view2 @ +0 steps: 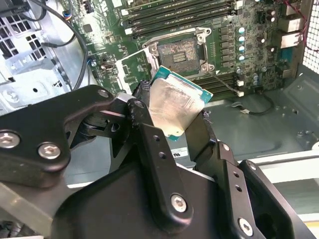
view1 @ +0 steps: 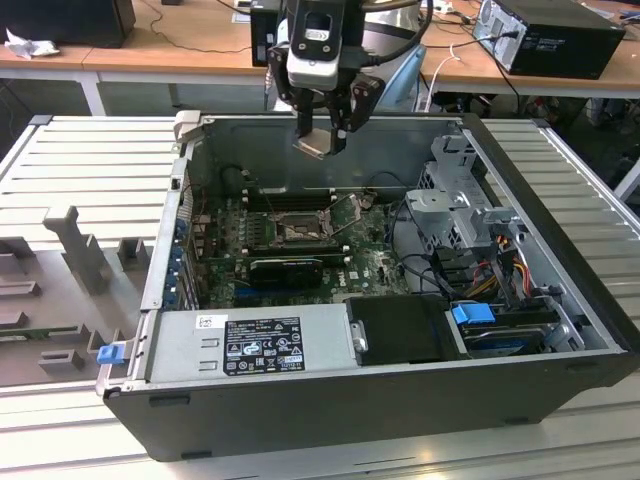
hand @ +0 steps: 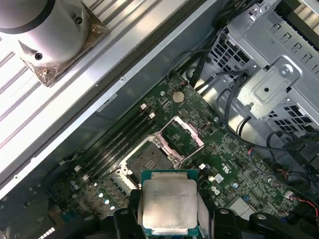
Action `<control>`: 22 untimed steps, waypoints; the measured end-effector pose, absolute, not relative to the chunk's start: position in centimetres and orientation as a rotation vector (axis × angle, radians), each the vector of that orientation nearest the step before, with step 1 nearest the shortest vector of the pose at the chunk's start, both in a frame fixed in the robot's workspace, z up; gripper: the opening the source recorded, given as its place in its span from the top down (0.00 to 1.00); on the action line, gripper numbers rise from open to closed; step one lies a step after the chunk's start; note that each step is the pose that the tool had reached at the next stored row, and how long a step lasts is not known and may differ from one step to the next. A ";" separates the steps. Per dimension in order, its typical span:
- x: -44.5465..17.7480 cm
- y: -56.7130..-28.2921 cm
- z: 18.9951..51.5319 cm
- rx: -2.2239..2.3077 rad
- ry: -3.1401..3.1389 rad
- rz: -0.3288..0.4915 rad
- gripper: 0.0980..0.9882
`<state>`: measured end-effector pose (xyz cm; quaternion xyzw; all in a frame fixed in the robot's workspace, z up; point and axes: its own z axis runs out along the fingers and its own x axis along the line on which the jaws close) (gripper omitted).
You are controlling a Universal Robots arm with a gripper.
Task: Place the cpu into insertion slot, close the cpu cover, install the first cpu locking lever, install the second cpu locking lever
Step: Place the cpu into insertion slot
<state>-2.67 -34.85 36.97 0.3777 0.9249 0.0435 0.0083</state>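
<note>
Claw (view1: pixel 320 138) clamped on cpu (view1: pixel 312 147), at 12 o'clock of insertion slot (view1: pixel 298 231) in exterior view, well apart. Chip looks tilted: skewed seating may bend contacts.

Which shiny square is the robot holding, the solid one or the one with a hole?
The solid one, the cpu, pinched in the gripper. The cover, with the hole, stands open by the slot.

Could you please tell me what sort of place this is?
Probably a robotics lab or electronics workshop: an opened computer case lies on a slatted metal bench, wooden desks behind carry another computer, and the gripper holds the cpu above the motherboard.
</note>
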 end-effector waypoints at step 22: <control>-2.7 -34.9 36.9 1.425 2.769 0.132 0.52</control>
